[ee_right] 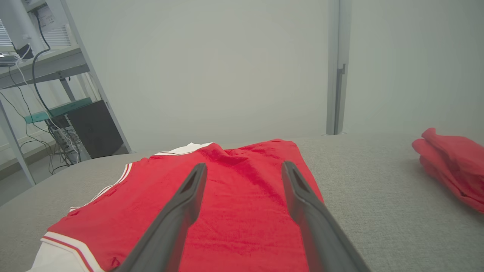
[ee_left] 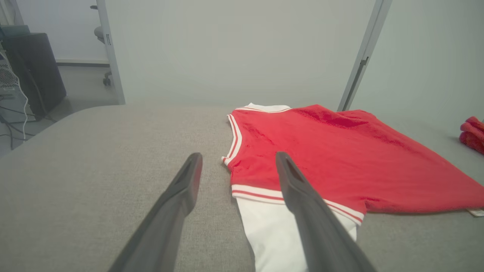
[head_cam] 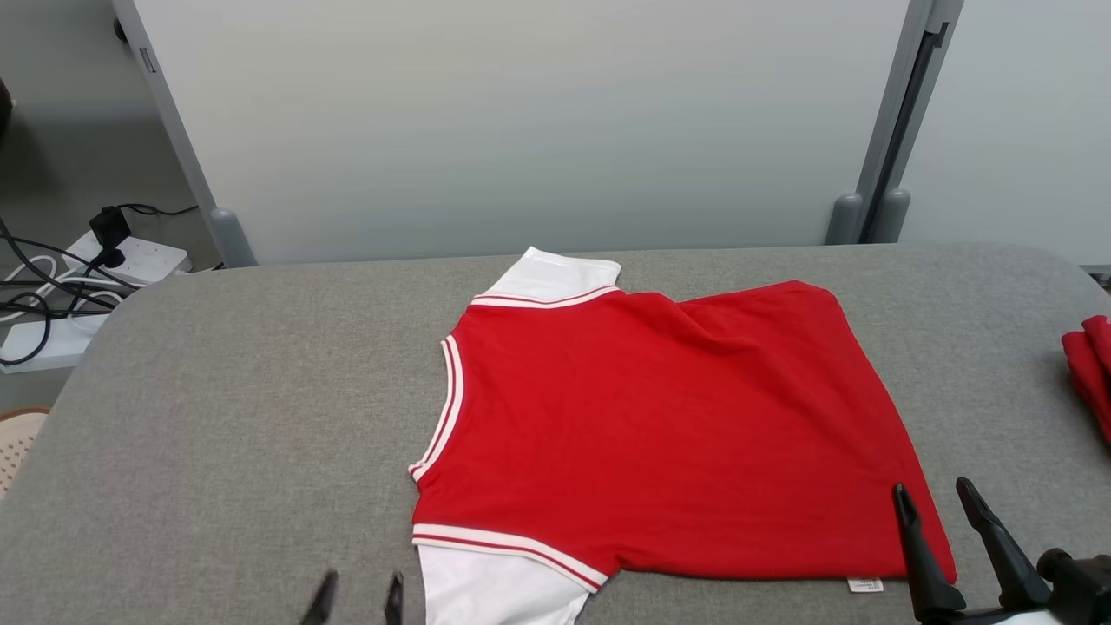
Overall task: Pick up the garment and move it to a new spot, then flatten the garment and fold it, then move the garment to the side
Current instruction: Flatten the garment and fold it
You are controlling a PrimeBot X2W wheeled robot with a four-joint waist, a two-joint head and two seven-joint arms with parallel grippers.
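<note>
The flat short-sleeved cloth garment [head_cam: 660, 434] is bright red over its body, with plain white sleeves [head_cam: 555, 276]. Each sleeve seam and the neck edge carry white banding split by a thin red stripe. Its small hem label [head_cam: 865, 585] is white. The woven fabric tabletop [head_cam: 243, 417] is a heathered mid grey. The bunched cloth pile [head_cam: 1089, 373] is the same red. The long fingers of the left gripper [head_cam: 362, 580] and right gripper [head_cam: 933, 488] are dark charcoal. The flat partition panels [head_cam: 521, 121] are pale grey.

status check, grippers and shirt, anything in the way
Left gripper open, by white sleeve. Right gripper open, at shirt hem. Shirt spread flat, unfolded. Red cloth pile far right, apart.
</note>
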